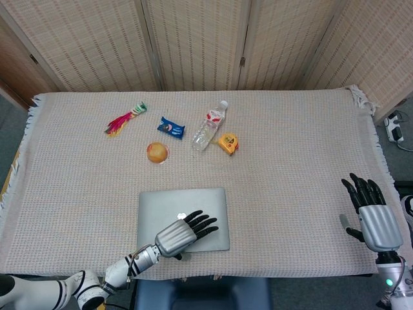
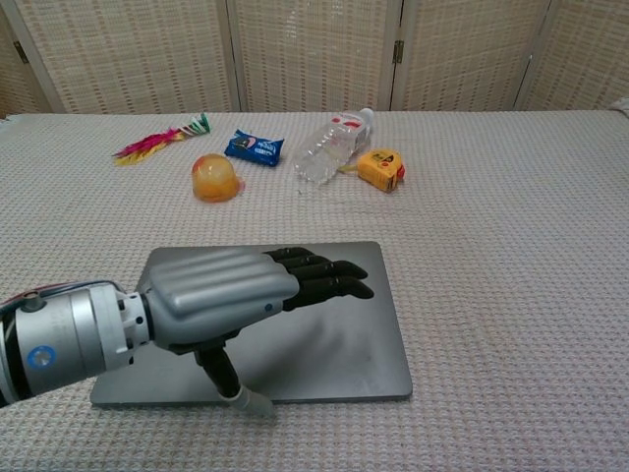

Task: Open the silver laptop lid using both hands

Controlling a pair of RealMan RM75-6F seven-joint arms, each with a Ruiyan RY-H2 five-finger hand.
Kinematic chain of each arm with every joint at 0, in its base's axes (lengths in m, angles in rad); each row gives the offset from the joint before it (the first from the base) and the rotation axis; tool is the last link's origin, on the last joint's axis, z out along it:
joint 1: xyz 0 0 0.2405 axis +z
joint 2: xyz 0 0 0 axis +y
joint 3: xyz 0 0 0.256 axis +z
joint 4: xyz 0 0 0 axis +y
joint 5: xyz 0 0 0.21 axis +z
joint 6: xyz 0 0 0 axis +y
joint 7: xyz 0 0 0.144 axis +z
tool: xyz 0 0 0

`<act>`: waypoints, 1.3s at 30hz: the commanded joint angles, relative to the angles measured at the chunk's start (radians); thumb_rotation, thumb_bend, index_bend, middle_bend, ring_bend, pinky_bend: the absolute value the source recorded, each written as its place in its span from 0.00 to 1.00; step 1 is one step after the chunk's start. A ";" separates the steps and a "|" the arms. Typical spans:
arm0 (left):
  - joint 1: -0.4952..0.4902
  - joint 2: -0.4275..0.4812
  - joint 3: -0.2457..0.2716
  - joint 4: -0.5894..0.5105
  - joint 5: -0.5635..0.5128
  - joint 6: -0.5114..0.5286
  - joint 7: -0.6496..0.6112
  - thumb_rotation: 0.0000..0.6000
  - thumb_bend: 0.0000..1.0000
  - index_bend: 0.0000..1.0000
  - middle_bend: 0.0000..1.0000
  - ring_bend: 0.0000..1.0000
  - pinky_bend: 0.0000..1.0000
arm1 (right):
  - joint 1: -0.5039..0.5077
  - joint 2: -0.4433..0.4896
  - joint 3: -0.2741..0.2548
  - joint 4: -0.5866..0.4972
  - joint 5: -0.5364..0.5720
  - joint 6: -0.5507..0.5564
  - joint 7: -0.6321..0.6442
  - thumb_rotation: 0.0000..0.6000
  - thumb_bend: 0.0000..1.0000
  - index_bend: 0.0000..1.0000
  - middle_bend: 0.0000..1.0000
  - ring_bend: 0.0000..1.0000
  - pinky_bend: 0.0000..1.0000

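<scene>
Bright, even light; soft shadows; sharp focus.

1. My left hand (image 2: pixel 257 297): brushed silver shell over the back, ridged into rounded knuckle ribs, small blue dot on its side
2. Left fingers (image 2: pixel 329 276) are glossy black and segmented; the thumb is black with a pale grey tip
3. Left wrist (image 2: pixel 74 339) is a light grey cylinder with a round blue mark, thin red and coloured wires at its top edge
4. Left forearm (image 1: pixel 39 294) white with black bands, seen in head view
5. My right hand (image 1: pixel 372 217): same silver ribbed back, black fingers, grey thumb pad
6. Right wrist below it is grey, with a small green light (image 1: pixel 391 284)
</scene>
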 commanded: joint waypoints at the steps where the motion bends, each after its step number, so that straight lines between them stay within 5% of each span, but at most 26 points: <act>1: -0.003 -0.017 0.003 0.013 -0.017 -0.004 0.022 1.00 0.19 0.06 0.03 0.00 0.00 | 0.000 -0.001 0.000 0.004 0.000 0.000 0.004 1.00 0.43 0.00 0.00 0.04 0.00; 21: 0.002 -0.047 0.021 0.060 -0.089 0.016 0.056 1.00 0.21 0.07 0.03 0.00 0.00 | 0.001 -0.007 -0.003 0.015 -0.004 0.004 0.016 1.00 0.43 0.00 0.00 0.04 0.00; 32: 0.024 -0.054 0.055 0.096 -0.067 0.073 0.003 1.00 0.42 0.10 0.06 0.02 0.00 | 0.003 -0.008 -0.006 0.009 -0.015 0.007 0.008 1.00 0.43 0.00 0.00 0.05 0.00; 39: 0.045 -0.072 0.066 0.149 -0.046 0.132 -0.031 1.00 0.47 0.12 0.09 0.03 0.00 | 0.004 -0.014 -0.013 0.009 -0.034 0.015 0.013 1.00 0.43 0.00 0.00 0.05 0.00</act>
